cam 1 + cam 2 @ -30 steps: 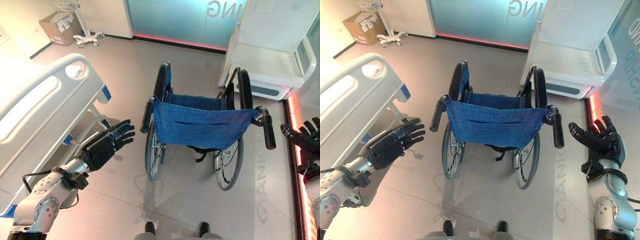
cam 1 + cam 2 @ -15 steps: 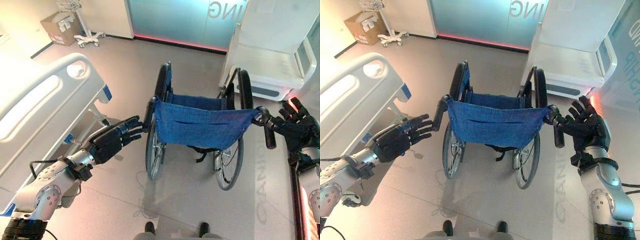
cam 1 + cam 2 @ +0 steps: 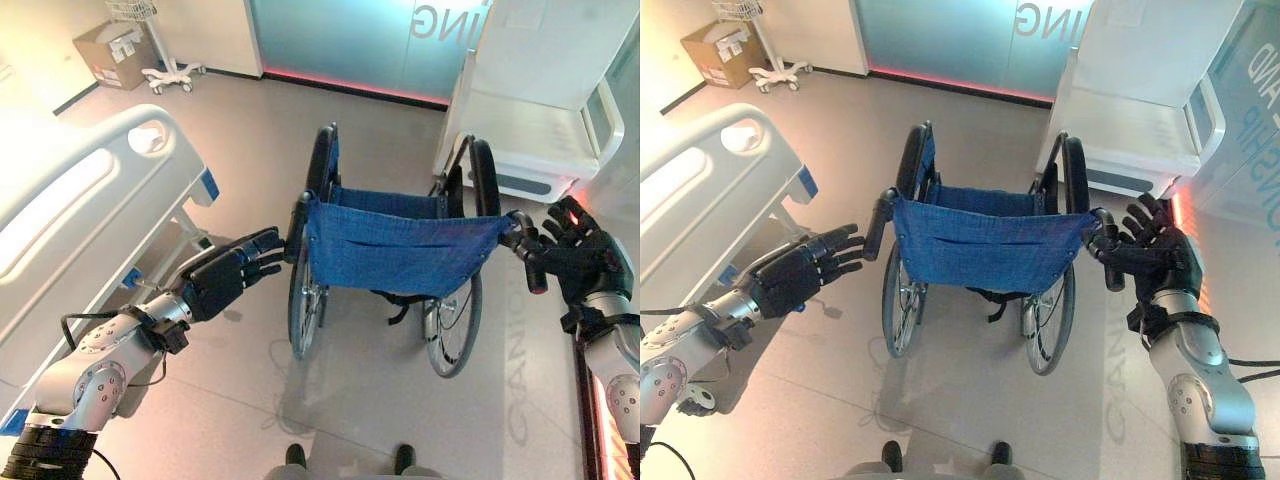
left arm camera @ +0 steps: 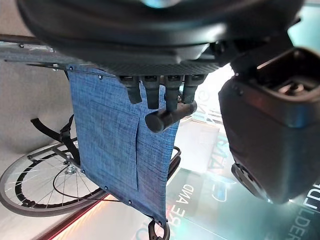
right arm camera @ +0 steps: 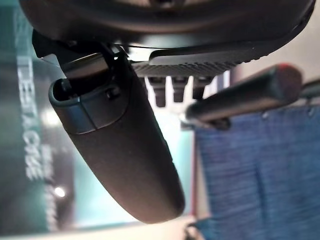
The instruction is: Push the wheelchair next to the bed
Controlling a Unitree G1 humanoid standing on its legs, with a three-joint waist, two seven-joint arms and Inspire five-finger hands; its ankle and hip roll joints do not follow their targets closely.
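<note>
While the blue-fabric, black-framed wheelchair (image 3: 395, 250) stood beside the white hospital bed (image 3: 70, 220), the left robot hand (image 3: 228, 278) and right robot hand (image 3: 1152, 255) reached its handles, fingers straight, grasping nothing.

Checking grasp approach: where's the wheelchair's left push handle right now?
In the left eye view, the left push handle is centre-left, just off the left hand, right of the bed.

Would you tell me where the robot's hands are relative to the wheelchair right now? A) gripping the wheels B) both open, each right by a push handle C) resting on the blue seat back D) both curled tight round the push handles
B: the left hand reaches with straight fingers to the left push handle, and the right hand is spread open at the right push handle of the wheelchair.
</note>
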